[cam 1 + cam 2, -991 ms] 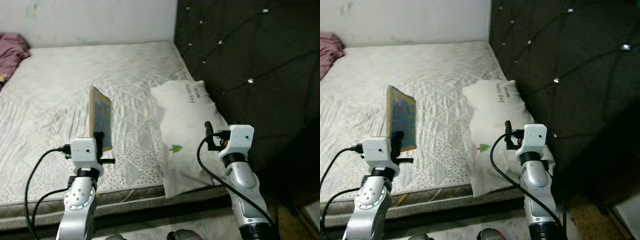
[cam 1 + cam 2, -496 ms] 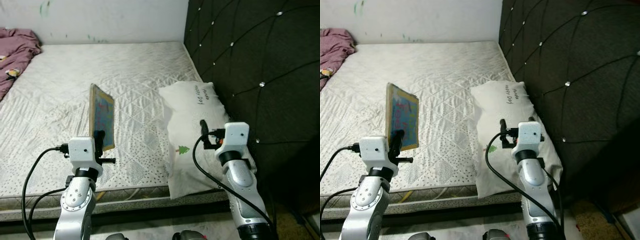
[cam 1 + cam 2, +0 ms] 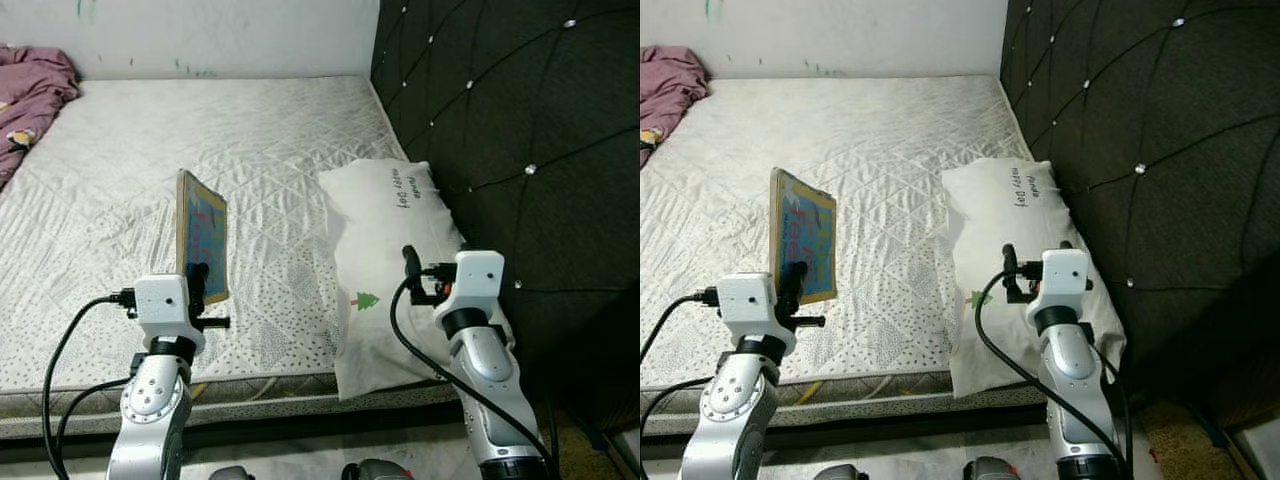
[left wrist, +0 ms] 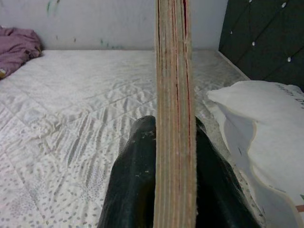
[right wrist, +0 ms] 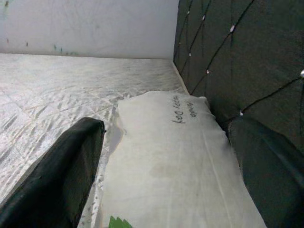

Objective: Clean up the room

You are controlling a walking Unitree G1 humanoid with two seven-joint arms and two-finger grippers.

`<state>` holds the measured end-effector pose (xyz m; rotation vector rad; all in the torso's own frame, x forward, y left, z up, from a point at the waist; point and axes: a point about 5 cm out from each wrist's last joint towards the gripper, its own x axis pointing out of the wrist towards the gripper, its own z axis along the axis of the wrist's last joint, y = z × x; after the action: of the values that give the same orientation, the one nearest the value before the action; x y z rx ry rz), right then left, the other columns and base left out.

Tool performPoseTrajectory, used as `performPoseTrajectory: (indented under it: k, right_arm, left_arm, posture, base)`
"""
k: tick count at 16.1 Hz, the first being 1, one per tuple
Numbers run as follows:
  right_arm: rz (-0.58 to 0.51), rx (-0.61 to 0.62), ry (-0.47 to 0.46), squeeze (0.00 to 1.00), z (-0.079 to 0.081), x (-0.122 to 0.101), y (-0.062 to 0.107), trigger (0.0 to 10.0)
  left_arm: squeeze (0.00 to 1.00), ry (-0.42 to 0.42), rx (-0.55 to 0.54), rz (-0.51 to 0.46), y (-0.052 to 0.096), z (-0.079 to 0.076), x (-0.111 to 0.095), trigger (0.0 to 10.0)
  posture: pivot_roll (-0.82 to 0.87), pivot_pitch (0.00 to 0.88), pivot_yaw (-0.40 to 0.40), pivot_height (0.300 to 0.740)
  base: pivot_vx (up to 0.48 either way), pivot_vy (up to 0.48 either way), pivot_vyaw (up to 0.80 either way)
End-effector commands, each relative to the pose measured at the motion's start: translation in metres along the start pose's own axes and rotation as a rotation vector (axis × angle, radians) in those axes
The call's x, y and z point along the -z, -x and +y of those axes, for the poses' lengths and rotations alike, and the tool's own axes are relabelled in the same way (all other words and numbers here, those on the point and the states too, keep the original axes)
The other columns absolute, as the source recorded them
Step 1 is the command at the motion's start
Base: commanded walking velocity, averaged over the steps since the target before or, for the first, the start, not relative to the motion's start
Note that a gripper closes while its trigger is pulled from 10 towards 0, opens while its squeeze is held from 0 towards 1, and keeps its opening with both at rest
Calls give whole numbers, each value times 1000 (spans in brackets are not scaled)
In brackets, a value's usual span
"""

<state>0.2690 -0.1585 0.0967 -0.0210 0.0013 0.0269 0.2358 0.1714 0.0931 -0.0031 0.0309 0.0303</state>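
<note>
Book (image 3: 202, 236) upright, clamped in left tool (image 3: 197, 278), right tool (image 5: 156, 180) wide over handwritten pillow (image 3: 395, 260)

The left gripper (image 4: 173, 156) clamps a book (image 4: 175, 95) edge-on (pages upright) above the mattress (image 4: 71, 104).

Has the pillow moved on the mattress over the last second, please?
No. The pillow lies against the headboard as before; the camera shifted.

Whole view shifted — less headboard (image 3: 500, 110), pink blanket (image 3: 35, 85) in sight.
</note>
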Motion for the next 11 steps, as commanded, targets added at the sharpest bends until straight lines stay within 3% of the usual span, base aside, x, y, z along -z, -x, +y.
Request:
performPoseTrajectory:
  k: [1,6,11]
  right_arm:
    - [-4,-1,-4,0,-2,-4,1,10000]
    - [2,-19,-4,0,-2,-3,1,10000]
    - [1,-33,-3,0,-1,-4,0,10000]
  left_arm:
    - [0,5,-18,-57,1,2,-13,10000]
    - [0,12,-19,-53,1,2,-13,10000]
    - [0,15,-28,-48,0,2,-12,10000]
  posture:
    - [2,70,-7,740]
    - [0,70,-11,740]
    - [-3,71,-15,680]
  base:
    - [0,0,0]
    - [0,0,0]
    - [0,0,0]
